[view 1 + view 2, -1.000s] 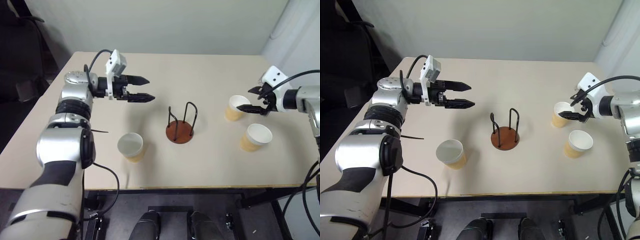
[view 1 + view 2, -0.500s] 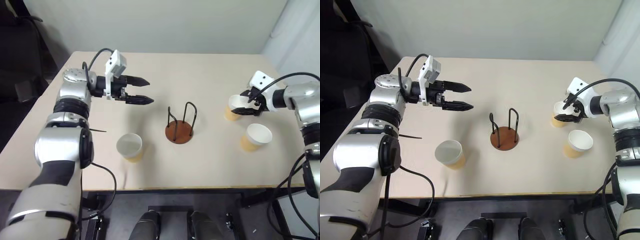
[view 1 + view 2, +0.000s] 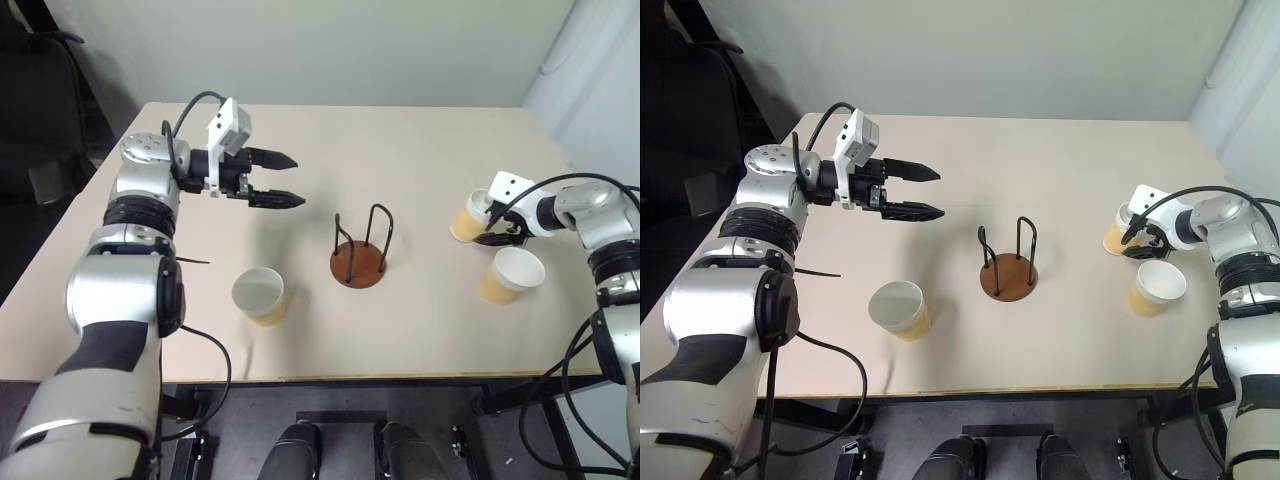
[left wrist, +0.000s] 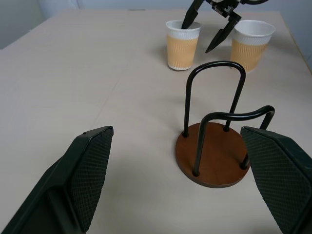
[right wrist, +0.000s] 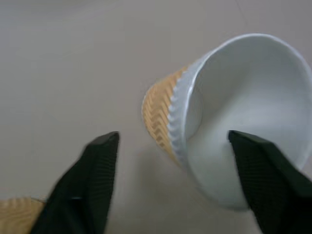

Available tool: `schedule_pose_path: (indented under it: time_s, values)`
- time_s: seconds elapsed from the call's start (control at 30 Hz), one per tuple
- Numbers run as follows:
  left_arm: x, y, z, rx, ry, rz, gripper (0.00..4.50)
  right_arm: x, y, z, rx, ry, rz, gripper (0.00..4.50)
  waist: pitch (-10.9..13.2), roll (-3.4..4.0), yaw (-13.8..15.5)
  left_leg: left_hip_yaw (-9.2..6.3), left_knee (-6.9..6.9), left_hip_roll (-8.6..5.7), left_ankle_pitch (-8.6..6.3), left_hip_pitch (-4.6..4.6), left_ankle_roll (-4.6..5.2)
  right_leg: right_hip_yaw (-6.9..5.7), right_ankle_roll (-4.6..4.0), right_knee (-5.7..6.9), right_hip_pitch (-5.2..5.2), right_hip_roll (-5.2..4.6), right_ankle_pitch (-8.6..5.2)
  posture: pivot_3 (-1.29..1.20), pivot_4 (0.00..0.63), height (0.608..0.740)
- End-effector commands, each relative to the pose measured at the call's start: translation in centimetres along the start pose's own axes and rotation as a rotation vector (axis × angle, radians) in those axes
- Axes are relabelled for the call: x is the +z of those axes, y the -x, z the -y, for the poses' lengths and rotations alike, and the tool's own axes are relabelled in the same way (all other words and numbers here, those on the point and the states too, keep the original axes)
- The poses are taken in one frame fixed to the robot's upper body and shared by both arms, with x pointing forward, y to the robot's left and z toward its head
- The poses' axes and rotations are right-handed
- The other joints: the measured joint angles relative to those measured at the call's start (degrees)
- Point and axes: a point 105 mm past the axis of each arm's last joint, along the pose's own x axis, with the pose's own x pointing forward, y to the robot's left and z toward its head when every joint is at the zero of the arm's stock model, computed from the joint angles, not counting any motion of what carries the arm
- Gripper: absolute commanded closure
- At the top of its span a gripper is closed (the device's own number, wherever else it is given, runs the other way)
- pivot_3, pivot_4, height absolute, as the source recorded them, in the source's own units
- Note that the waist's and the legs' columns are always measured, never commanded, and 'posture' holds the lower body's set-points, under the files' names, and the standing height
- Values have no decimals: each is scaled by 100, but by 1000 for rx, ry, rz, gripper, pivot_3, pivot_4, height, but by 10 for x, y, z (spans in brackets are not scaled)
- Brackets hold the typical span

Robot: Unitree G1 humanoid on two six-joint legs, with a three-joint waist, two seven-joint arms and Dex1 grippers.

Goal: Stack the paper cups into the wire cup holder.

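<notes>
A right end effector (image 4: pixel 210 25) straddles the wall of a paper cup (image 3: pixel 466 220) on a beige tabletop (image 3: pixel 400 150): one finger (image 4: pixel 190 18) reaches inside the cup's white mouth, the other (image 4: pixel 220 35) sits outside its tan wall, in the gap between this cup and a second cup (image 3: pixel 511 275) just beside it. The fingers are part-way open with the cup wall between them; whether they are pressing on it cannot be told. In the right wrist view the straddled cup looks tilted, its open mouth turned toward the end effector.

The left end effector (image 3: pixel 285 180) hangs above the tabletop with its two black fingers spread wide and nothing between them. It points across the tabletop toward the right arm's side. The wire holder (image 3: pixel 360 250) stands ahead of it and lower, upright on its round reddish-brown base, its two black wire loops holding no cup. A third cup (image 3: pixel 259 294) stands upright below and nearer the robot than the left end effector, well apart from the holder and on the far side of it from the other two.

All three cups rest on the tabletop outside the holder, and the holder lies between the two end effectors.
</notes>
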Motion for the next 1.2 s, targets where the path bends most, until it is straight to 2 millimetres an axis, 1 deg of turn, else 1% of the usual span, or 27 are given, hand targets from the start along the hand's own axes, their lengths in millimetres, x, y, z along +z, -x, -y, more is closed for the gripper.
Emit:
schedule_pose_path:
  time_s: [0.03,0.23,0.47,0.6,0.77,0.87,1.0,1.07,1.17,1.2]
  values:
    - [16,2,1,-28,-108,-8,0,16,8,11,-38,44,34,2387,0,0,-7,5,-1,0,0,0,0,-2,0,1,-1,4,0,0,150,740]
    - [15,-4,3,-56,-138,-41,0,25,13,12,-15,55,54,4471,1,1,0,2,-6,-3,0,0,0,-5,-5,-1,-2,-1,-2,0,150,740]
    - [13,-7,5,-70,-144,-46,0,35,25,6,59,59,88,4471,2,3,2,0,-16,0,0,-1,0,-8,-10,-3,-2,-9,-5,0,150,740]
    - [7,-7,6,-79,-143,-67,0,50,38,-3,93,61,143,4471,2,2,5,2,-21,-1,0,-1,-1,-15,-16,-4,-2,-5,-9,0,150,740]
    - [2,-4,7,-85,-105,-101,0,87,70,-22,137,60,233,4471,3,6,-3,5,-24,2,1,-2,-2,-18,-21,-5,-3,-4,-13,0,150,740]
    - [5,-6,6,-92,-62,-101,0,126,90,-35,152,52,331,4471,3,5,-17,6,-22,2,2,0,-4,-17,-22,-2,-3,-3,-14,0,150,740]
    - [9,-5,6,-96,-50,-103,0,157,104,-46,162,38,406,4471,3,4,-19,2,-20,0,6,2,-10,-17,-45,2,-5,9,-27,0,150,740]
    - [8,-5,7,-100,-49,-112,0,168,109,-49,160,39,428,4471,2,2,-12,1,-13,0,7,2,-11,-20,-66,5,-5,11,-39,0,150,740]
    - [8,-6,8,-110,-44,-113,0,186,115,-54,177,29,474,4471,3,4,4,3,-7,-5,7,0,-12,-26,-70,10,-10,16,-42,0,150,740]
    - [9,-6,8,-115,-42,-106,0,192,117,-55,185,25,488,4471,3,4,1,-1,-5,-1,7,-2,-12,-14,-67,13,-13,0,-41,0,150,740]
